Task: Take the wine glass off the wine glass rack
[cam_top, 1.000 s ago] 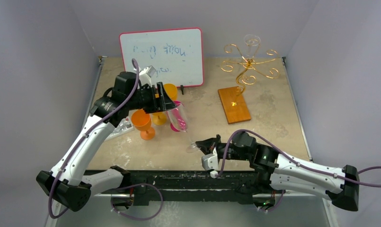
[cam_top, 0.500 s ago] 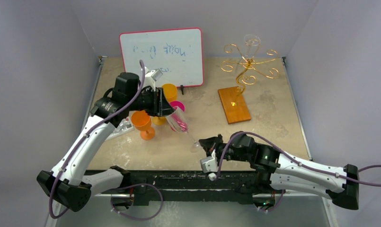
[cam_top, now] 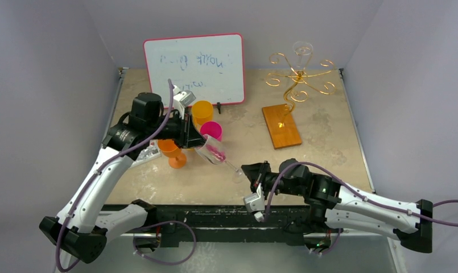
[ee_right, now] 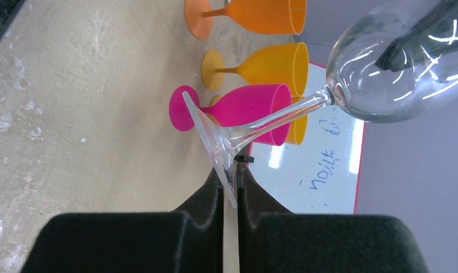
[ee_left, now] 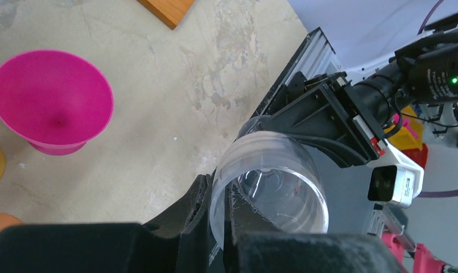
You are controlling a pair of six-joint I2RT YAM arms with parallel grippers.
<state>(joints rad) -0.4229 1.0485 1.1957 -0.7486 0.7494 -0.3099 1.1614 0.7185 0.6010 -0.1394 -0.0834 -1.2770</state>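
A clear wine glass (cam_top: pixel 214 151) lies tilted in the air above the front of the table, held between both arms. My left gripper (cam_top: pixel 196 142) is shut on the bowl's rim (ee_left: pixel 223 187), with one finger inside the bowl and one outside. My right gripper (cam_top: pixel 247 173) is shut on the edge of the glass's foot (ee_right: pixel 210 139), with a thin gap showing between its pads lower down. The gold wine glass rack (cam_top: pixel 297 78) stands on its wooden base (cam_top: pixel 281 126) at the back right. Another clear glass (cam_top: pixel 302 52) hangs at the top of the rack.
A red-framed whiteboard (cam_top: pixel 194 68) leans at the back. One orange goblet, two yellow ones and a pink one (cam_top: pixel 211 129) stand just behind and left of the held glass. A pale flat object (cam_top: pixel 147 153) lies under the left arm.
My left gripper has shut on the glass bowl and drawn back toward the front of the table. The glass now tilts lower. My right gripper has shifted slightly right, still at the foot.
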